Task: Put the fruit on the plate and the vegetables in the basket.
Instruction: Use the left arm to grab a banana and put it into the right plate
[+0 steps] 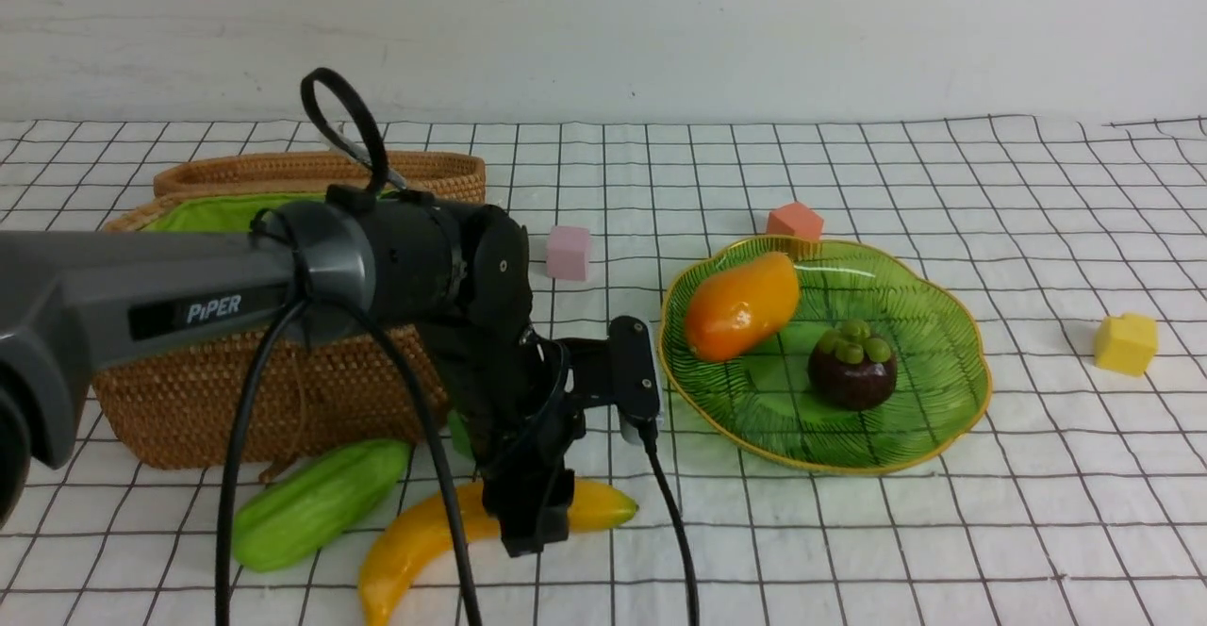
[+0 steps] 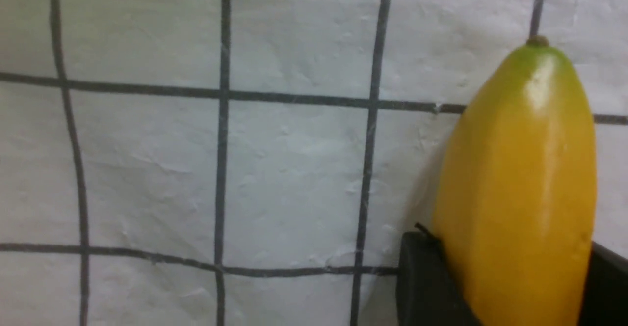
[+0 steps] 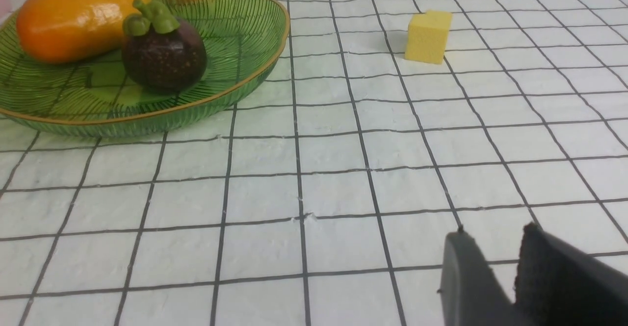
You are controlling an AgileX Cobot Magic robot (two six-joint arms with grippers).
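Front view | plate (image 1: 948, 324): mango (image 1: 741, 305), mangosteen (image 1: 852, 373) | basket (image 1: 236, 390): unclear | left hand (image 1: 536, 522) grips banana (image 1: 415, 541) | right hand (image 3: 515, 277) narrow

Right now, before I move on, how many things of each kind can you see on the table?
Fruit: 3 (banana, mango, mangosteen)
Vegetables in view: 1 (gourd); most of the inside of the basket is hidden
Foam cubes: 4 (pink cube, orange cube, yellow cube, green cube)
Containers: 2 (plate, basket)
Total: 10
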